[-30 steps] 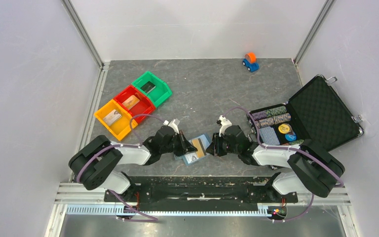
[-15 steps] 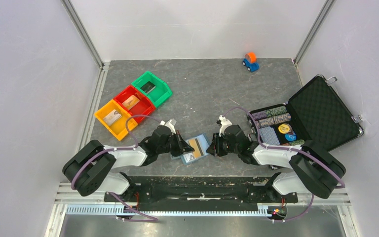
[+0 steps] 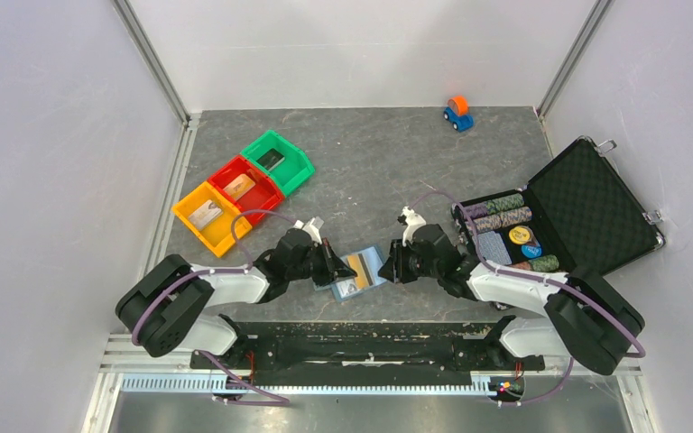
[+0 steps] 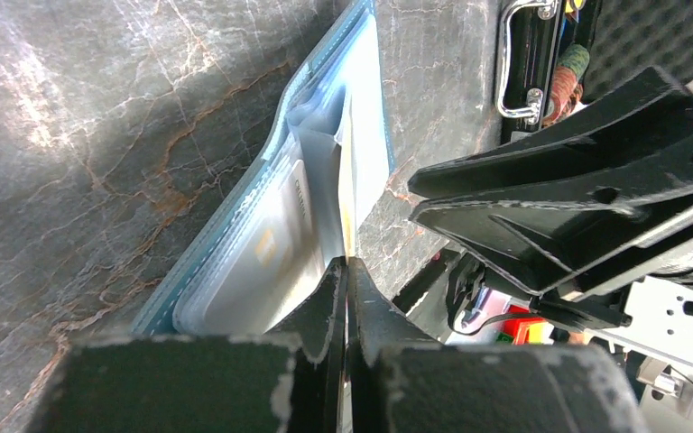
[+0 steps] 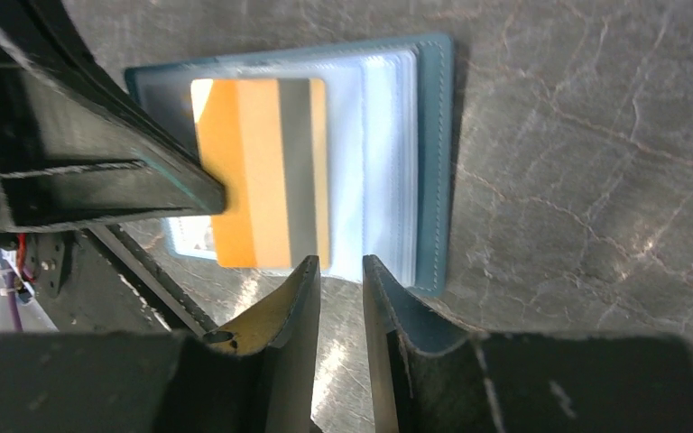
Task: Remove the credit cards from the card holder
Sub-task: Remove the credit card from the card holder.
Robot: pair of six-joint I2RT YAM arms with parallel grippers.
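The card holder (image 3: 367, 263) lies open on the grey floor between my two arms, its clear slot pockets (image 5: 388, 162) fanned inside a blue cover (image 4: 235, 244). My left gripper (image 3: 332, 267) is shut on the edge of a tan-gold credit card (image 5: 262, 171) with a grey stripe, which lies partly over the holder. Seen from the left wrist, that card (image 4: 347, 203) shows edge-on, running into the left gripper (image 4: 346, 266). A whitish card (image 4: 271, 257) sits in a pocket. My right gripper (image 5: 341, 271) hovers at the holder's edge, narrowly open, with nothing between its fingers.
Green (image 3: 278, 161), red (image 3: 245, 187) and yellow (image 3: 206, 215) bins stand at the left, each with something flat inside. An open black foam-lined case (image 3: 586, 206) with poker chips (image 3: 503, 216) sits at the right. A small toy car (image 3: 457, 113) is at the back.
The left arm's elbow has swung left and its gripper has drawn back slightly with the card. The right gripper has barely shifted.
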